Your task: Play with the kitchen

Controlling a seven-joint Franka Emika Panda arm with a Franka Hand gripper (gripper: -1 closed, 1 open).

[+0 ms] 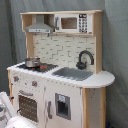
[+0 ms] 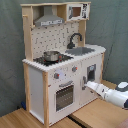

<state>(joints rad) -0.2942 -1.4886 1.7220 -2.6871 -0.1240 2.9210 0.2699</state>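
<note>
One toy kitchen (image 1: 60, 70) standing on a wooden floor (image 2: 95, 116), one silver pot (image 2: 50, 56) on its stovetop, one black faucet (image 1: 85, 59) beside one grey sink (image 1: 74, 73), one microwave (image 1: 72, 23), one white arm with its gripper (image 2: 88, 85) short of the lower door, finger spread impossible to tell.

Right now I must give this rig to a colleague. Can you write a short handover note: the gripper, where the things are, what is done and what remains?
Gripper: in front of the kitchen, its tip short of the right-hand lower door in the second exterior view; open or shut cannot be told.
Things: a metal pot stands on the stove top, the sink and black faucet beside it.
Done: nothing yet; the arm is still short of the front panel. The oven door looks shut.
Left: nothing looks opened; any play with doors or knobs is still to do.
</note>
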